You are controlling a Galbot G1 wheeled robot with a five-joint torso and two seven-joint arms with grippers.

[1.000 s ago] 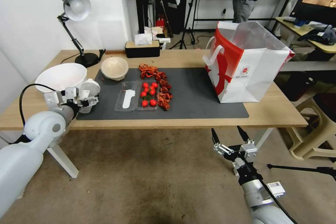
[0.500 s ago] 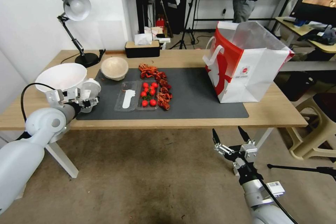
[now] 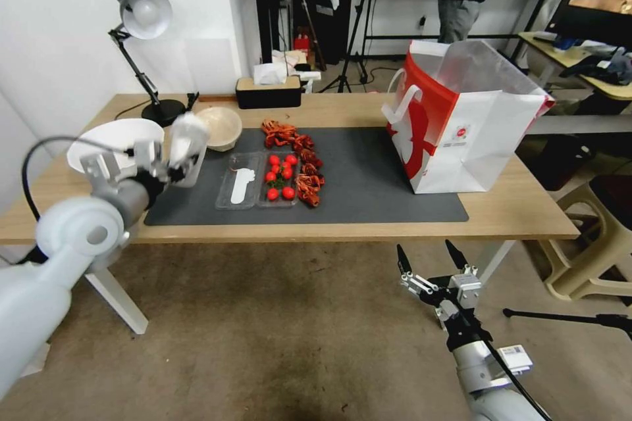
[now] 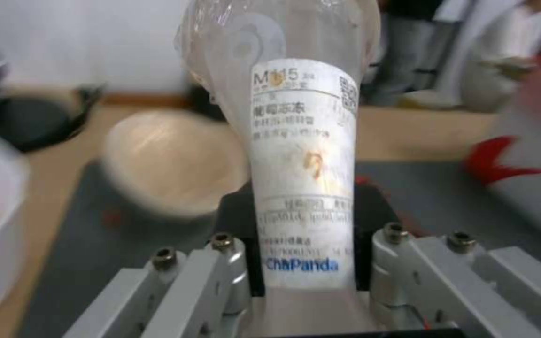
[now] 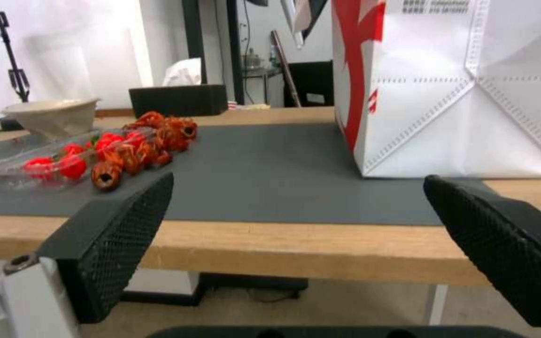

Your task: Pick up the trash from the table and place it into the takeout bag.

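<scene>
My left gripper (image 3: 172,168) is shut on the clear white-lidded plastic cup (image 3: 187,142) and holds it tilted in the air over the left end of the dark mat. In the left wrist view the cup (image 4: 302,155) with its white label stands between the fingers of that gripper (image 4: 302,267). The beige bowl (image 3: 217,126) (image 4: 170,162) sits on the mat just behind the cup. The takeout bag (image 3: 471,128) (image 5: 465,89) stands upright and open-topped at the table's (image 3: 513,210) right. My right gripper (image 3: 428,258) (image 5: 308,234) hangs open just in front of the table's front edge, a little above table height.
A clear tray with cherry tomatoes (image 3: 280,177) and a white spoon lies mid-mat, with red crawfish shells (image 3: 299,158) beside it. A large white bowl (image 3: 108,141) and desk lamp (image 3: 141,13) stand at the left, a black tissue box (image 3: 268,91) at the back.
My left gripper has lifted the cup off the mat's left edge, up and toward the beige bowl, and the cup now leans. The right arm has barely moved.
</scene>
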